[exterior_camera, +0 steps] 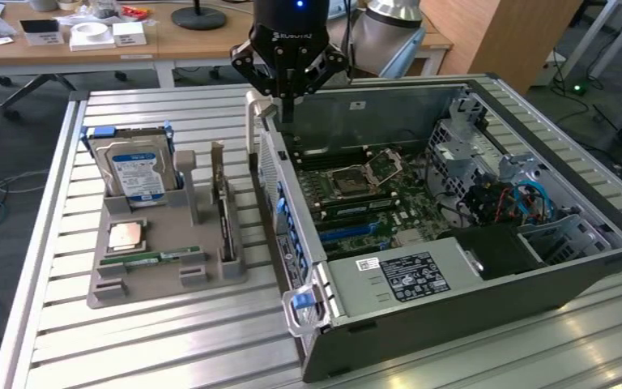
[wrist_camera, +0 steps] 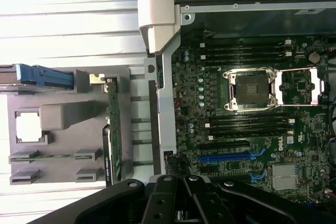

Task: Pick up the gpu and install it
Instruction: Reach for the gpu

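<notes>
gpu [exterior_camera: 223,207] stands on edge in the grey holder [exterior_camera: 159,284] on the bench [exterior_camera: 127,348], at 9 o'clock of the open PC case [exterior_camera: 452,312]. My gripper [exterior_camera: 286,99] hangs over the case's far corner, 12 o'clock of the gpu: fully closed, looks empty.

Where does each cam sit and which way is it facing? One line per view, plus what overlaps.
Exterior view: off the arm, raised, looking obliquely down at the slatted table, the open computer case and the parts holder; the arm and its shut gripper show.
Wrist view: on the wrist, looking straight down over the case's edge; the gripper's dark linkage shows at the frame's border.
Shared: motherboard, holder, the gpu standing in it, hard drive.
</notes>
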